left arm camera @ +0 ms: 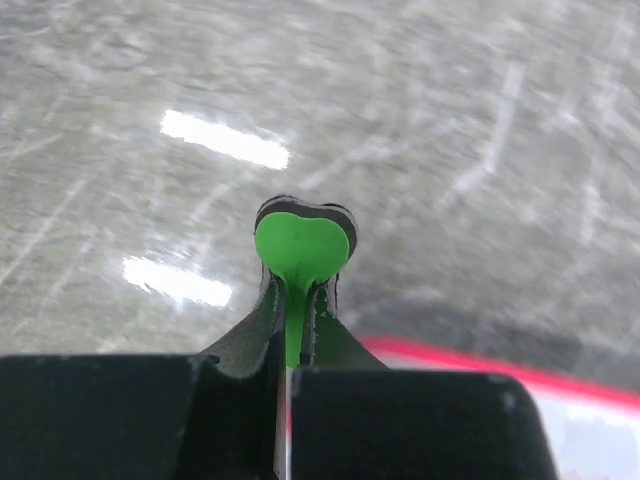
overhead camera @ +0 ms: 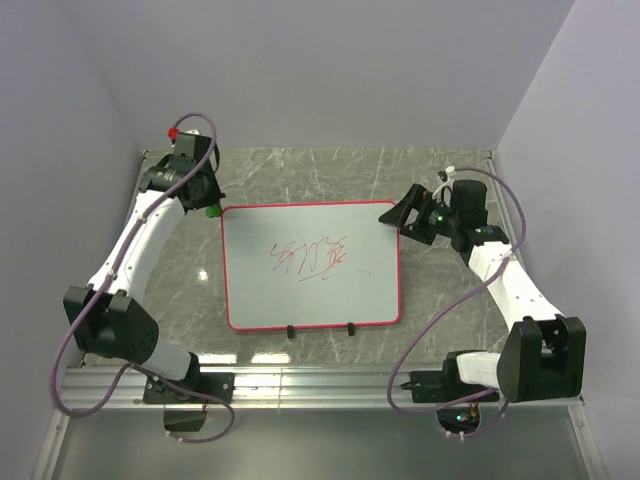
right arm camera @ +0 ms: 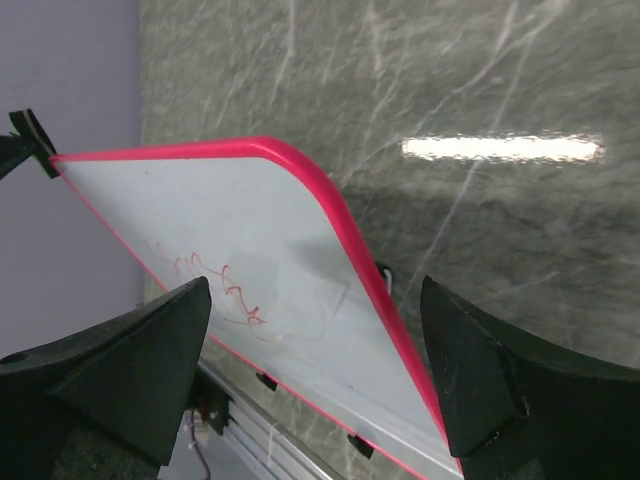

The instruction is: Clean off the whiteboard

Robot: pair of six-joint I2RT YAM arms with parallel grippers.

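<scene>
The whiteboard (overhead camera: 310,265) stood at a slant in the middle of the grey marble-patterned table (overhead camera: 300,165), its long edges running left to right and its red-pink frame showing all round. Red scribbles (overhead camera: 315,258) crossed the centre of its white face, and two small black clips (overhead camera: 291,330) sat on the near long edge.

The left gripper (overhead camera: 203,198) hung at the board's far left corner. In the left wrist view its jaws were closed tight on the stem of a small green eraser (left arm camera: 300,250) – the rounded green head stuck out beyond the fingertips, over bare table, with the frame's corner (left arm camera: 590,430) just beside it at lower right. From above, the eraser (overhead camera: 212,211) sat just off that corner, not over the white surface.

The right gripper (overhead camera: 405,218) was at the board's far right corner, its jaws spread wide and holding nothing. In the right wrist view the two dark fingers (right arm camera: 150,350) stood well apart, and the board's red-framed edge (right arm camera: 330,215) ran between them – whether either finger touched the frame could not be told.
</scene>
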